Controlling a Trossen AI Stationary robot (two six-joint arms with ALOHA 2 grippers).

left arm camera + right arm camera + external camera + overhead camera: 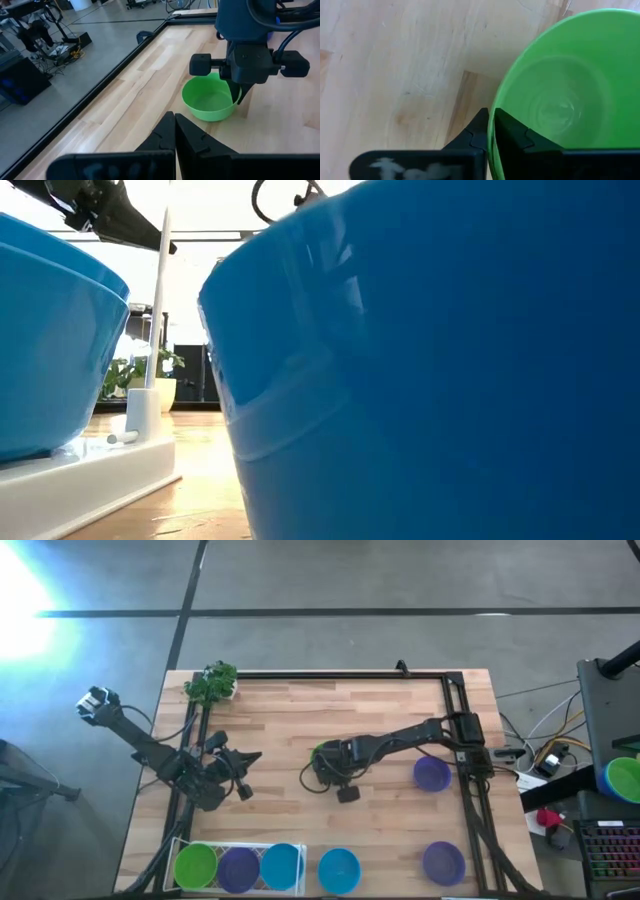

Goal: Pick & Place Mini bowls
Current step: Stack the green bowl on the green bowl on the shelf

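While my right pincer [490, 131] pinches the rim of the green bowl [560, 95], one finger outside the wall and one inside, the grip is thin: only the edge sits between the tips, and the bowl rests near the middle of the bench [300, 810], or barely off it; I cannot tell which. If I lift fast, I judge the smooth plastic could pivot on that single pinch point, tip, and slip out, rolling across the wood.

My left pincer [174, 131] waits off to the left side of the bench with its fingers pressed together, pointed toward the green bowl. If I carry the bowl that way without enough height, it could clip that arm.

At the near edge, a white tray [180, 844] already holds a green bowl [195, 865], a purple bowl [238, 869] and a blue bowl [281, 866]. Another blue bowl [339, 870] sits just beside the tray, on the bench. It looks full, so a drop there would land on another bowl's rim and could bounce off or knock a neighbour out.

Two more purple bowls stand on the right side, one by my right arm's base [432, 773] and one near the front edge [443, 862]. Swinging the arm wide might brush the first. A toy plant [211, 683] at the far left corner is well clear.
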